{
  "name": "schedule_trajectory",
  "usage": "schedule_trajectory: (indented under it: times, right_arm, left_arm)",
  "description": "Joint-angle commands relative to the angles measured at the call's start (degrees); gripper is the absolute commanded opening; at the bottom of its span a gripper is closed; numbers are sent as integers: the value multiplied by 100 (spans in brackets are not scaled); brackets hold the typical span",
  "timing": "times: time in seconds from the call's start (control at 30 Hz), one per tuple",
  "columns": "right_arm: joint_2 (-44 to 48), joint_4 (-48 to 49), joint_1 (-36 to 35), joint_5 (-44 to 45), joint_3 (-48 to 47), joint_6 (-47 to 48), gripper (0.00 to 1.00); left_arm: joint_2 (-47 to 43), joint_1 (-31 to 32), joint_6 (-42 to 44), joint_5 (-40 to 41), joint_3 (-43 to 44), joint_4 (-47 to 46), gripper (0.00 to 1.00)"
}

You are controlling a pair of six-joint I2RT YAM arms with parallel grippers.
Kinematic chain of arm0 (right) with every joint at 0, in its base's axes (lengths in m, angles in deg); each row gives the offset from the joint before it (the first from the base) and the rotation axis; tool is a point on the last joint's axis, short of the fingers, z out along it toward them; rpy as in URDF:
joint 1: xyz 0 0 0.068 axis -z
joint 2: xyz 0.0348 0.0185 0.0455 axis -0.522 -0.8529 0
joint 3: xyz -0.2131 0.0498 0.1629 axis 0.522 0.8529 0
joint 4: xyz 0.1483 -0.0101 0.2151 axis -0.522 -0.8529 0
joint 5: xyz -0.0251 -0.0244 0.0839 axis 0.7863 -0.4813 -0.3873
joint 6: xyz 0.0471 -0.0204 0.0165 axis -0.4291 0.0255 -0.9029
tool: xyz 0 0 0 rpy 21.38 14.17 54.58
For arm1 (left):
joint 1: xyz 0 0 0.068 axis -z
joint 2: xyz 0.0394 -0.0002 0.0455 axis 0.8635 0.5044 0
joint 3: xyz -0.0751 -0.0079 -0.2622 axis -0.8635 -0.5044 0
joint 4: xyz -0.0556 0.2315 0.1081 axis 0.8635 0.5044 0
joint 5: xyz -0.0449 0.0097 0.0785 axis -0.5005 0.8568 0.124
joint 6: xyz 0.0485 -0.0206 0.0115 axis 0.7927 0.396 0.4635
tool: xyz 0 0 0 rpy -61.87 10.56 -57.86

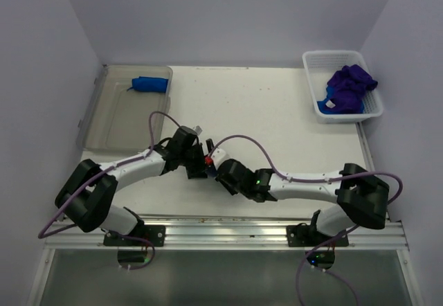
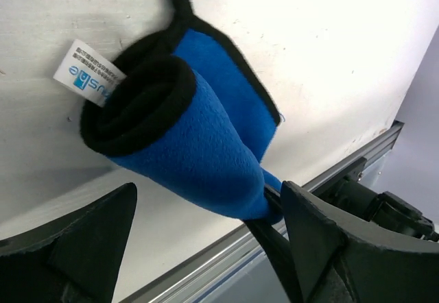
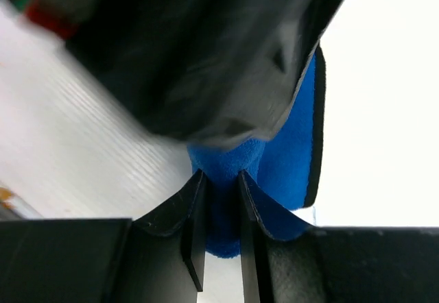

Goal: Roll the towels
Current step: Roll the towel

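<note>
A royal blue towel (image 2: 199, 138) with dark edging and a white label (image 2: 88, 77) lies rolled on the white table. Its loose tail spreads flat behind the roll. My left gripper (image 2: 209, 190) is open, with its fingers wide apart on either side of the roll's near end. My right gripper (image 3: 221, 176) is shut on that end of the blue towel (image 3: 288, 152). One of its thin fingers (image 2: 274, 238) shows in the left wrist view. In the top view the left gripper (image 1: 199, 162) and the right gripper (image 1: 216, 169) meet at the table's middle front and hide the towel.
A clear bin (image 1: 104, 122) at the back left holds one rolled blue towel (image 1: 149, 84). A white basket (image 1: 315, 105) at the back right holds purple towels (image 1: 349, 84) and a blue one (image 1: 325, 105). A metal rail (image 1: 221, 226) runs along the near edge.
</note>
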Motion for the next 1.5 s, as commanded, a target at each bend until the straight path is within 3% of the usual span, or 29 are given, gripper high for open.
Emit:
schedule_trajectory:
  times: [0.0,0.13,0.4,0.63,0.73,0.83,0.87,1.0,1.03,1.13,1.17,1.23,1.27,1.47]
  right_arm:
    - [298,442,629,-1739,96,-428,21]
    - [246,407,1220,-3328,52,-736,21]
    - [-132,890,2169,-5290,157,-1403,20]
    - [-738,2004,3004,-6820,464,-2395,20]
    - [-975,2147,3172,-7111,465,-2634,20]
    - [-924,1780,3181,-7033,377,-2609,24]
    - [-845,1569,3181,-6893,334,-2513,28]
    - [-204,243,3138,-5857,123,-1749,64]
    - [-55,-204,3085,-5524,26,-1503,67]
    - [674,-821,2629,-4040,-114,-1151,73]
    - [963,-954,2114,-2887,-167,-1054,74]
    - [1089,-1305,1427,-1782,-412,-730,76]
    - [1089,-1385,814,-794,-501,-649,76]
    - [212,-1386,-657,1280,-976,-122,76]
  left_arm:
    - [-313,-83,215,-46,205,221,90]
    - [-366,-83,206,-20,65,178,92]
    - [-181,-83,215,-99,-252,-156,93]
    - [3,-83,303,-55,-296,-236,93]
    - [100,-83,320,59,-253,-200,88]
    - [240,-74,347,130,-147,-78,73]
    - [276,-83,329,138,-129,-43,64]
    - [293,-83,303,156,-33,81,55]
    - [311,-83,312,156,28,116,54]
    - [372,-83,373,130,134,256,53]
    - [381,-83,382,104,143,283,53]
    - [373,-83,391,51,187,292,53]
    - [381,-83,382,-2,205,309,53]
    - [434,-83,391,-90,319,388,54]
